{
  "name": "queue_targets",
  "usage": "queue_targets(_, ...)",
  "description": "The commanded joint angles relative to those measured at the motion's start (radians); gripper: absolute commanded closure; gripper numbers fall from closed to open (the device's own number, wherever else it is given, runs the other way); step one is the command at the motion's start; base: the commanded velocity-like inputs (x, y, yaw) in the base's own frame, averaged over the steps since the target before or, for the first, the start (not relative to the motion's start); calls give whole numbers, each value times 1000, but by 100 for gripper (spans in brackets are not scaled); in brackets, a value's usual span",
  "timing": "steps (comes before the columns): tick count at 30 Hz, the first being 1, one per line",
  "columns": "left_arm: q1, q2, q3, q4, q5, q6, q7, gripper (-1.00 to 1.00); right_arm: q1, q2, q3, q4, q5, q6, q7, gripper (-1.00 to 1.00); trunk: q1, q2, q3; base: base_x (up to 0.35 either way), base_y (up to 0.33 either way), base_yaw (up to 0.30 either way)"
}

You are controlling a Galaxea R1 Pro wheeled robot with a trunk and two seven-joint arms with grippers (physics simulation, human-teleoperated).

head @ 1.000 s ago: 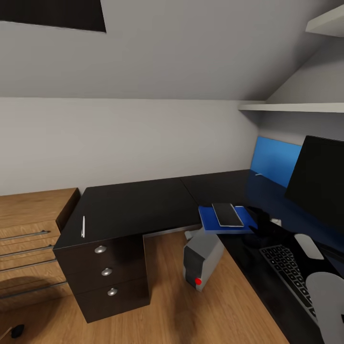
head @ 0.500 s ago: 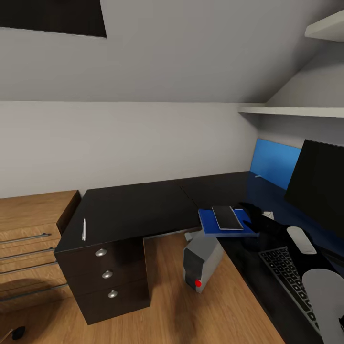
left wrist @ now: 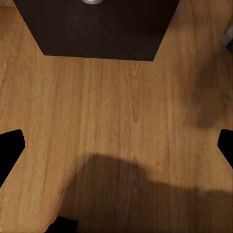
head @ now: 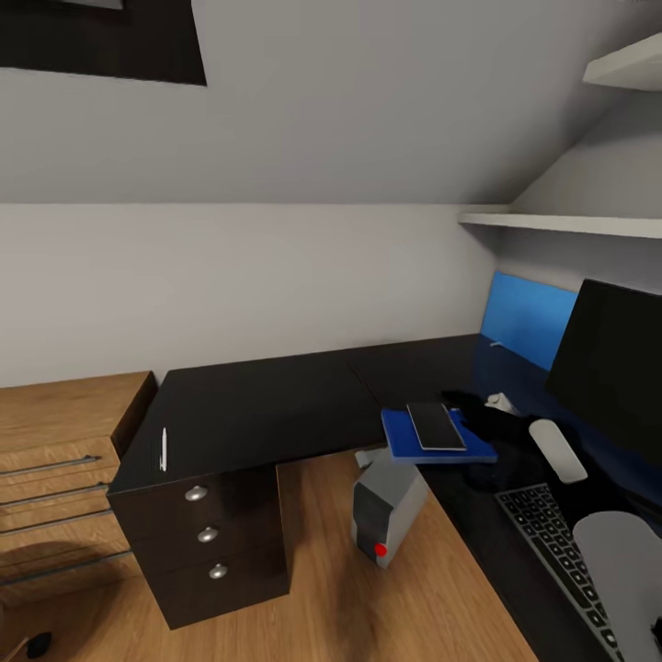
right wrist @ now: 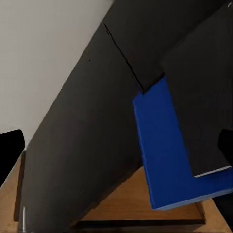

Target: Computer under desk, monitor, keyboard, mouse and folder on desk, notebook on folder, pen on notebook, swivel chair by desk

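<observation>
We see the blue folder lying on the dark desk, at the inner corner where the desk's two wings meet, its near edge jutting a little past the desktop. The dark notebook lies flat on top of it. The white pen rests well apart from them, near the far left edge of the desk, above the drawers. Under the desk, below the folder, the grey computer stands tilted on the wooden floor. To the right, the monitor stands on the desk, with the keyboard nearer to us. Our right gripper hovers just beside the folder and notebook with its fingers spread wide; our left gripper points down at bare floor, its fingers also parted.
</observation>
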Motion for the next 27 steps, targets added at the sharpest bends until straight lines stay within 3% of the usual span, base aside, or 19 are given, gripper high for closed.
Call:
queue_targets(1, 0, 1, -3, -2, 5, 3, 7, -100, 0, 2, 34, -32, 30, 3, -43, -100, -4, 7, 2, 0, 0, 0)
queue_targets(5, 0, 1, -3, -2, 5, 3, 7, -100, -1, 17, 107, -90, 74, -1, -142, -100, -19, 35, 15, 0, 0, 0)
queue_targets(8, 0, 1, -3, -2, 5, 3, 7, -100, 0, 32, 131, -109, 87, 2, -175, -100, -31, 56, 24, 0, 0, 0)
queue_targets(19, 0, 1, 3, -2, 5, 3, 7, -100, 13, 49, 148, -123, 93, 7, -192, -100, -73, 133, 59, 0, 0, 9)
queue_targets(27, 0, 1, 5, -2, 6, 3, 9, -100, 14, 78, 150, -124, 96, 2, -193, -100, -104, 189, 84, 0, 0, 192)
